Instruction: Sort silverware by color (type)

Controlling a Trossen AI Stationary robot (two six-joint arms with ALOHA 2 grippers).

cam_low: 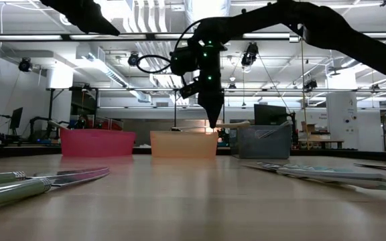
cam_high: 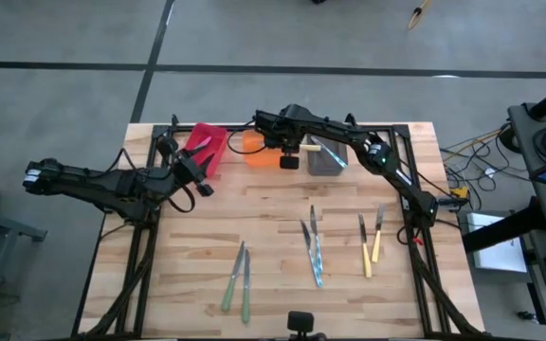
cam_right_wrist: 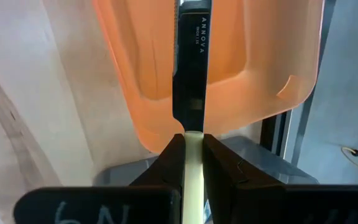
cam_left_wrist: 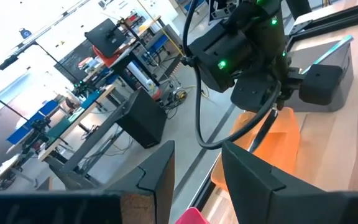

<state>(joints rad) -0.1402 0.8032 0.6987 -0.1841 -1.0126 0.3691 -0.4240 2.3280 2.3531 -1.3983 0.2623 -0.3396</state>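
A: From above, where is the work happening?

B: At the orange bin (cam_high: 257, 149). The right gripper (cam_high: 292, 154) hangs just beside it, clamping a pale yellow knife (cam_high: 310, 148). The red bin (cam_high: 203, 150) lies past the orange bin's other side, with the left gripper (cam_high: 197, 173) near it; the grey bin (cam_high: 327, 154) sits beside the orange one.

A: And what is left?

B: Much, it seems. Nearer the table's front than the orange bin lie two green pieces (cam_high: 238, 278), two light blue pieces (cam_high: 312, 248) and two yellow pieces (cam_high: 370, 242).

A: The level view?

B: The right gripper (cam_low: 212, 119) points down over the orange bin (cam_low: 183, 144), the yellow handle (cam_low: 236, 124) sticking out sideways.

A: The left wrist?

B: Its own fingers (cam_left_wrist: 257, 180) stand partly apart with nothing between them, facing the orange bin (cam_left_wrist: 272, 140).

A: The right wrist?

B: Fingers (cam_right_wrist: 218, 163) pinch the yellow handle (cam_right_wrist: 193, 163), blade (cam_right_wrist: 191, 59) over the orange bin (cam_right_wrist: 253, 62). The drop is not yet done.
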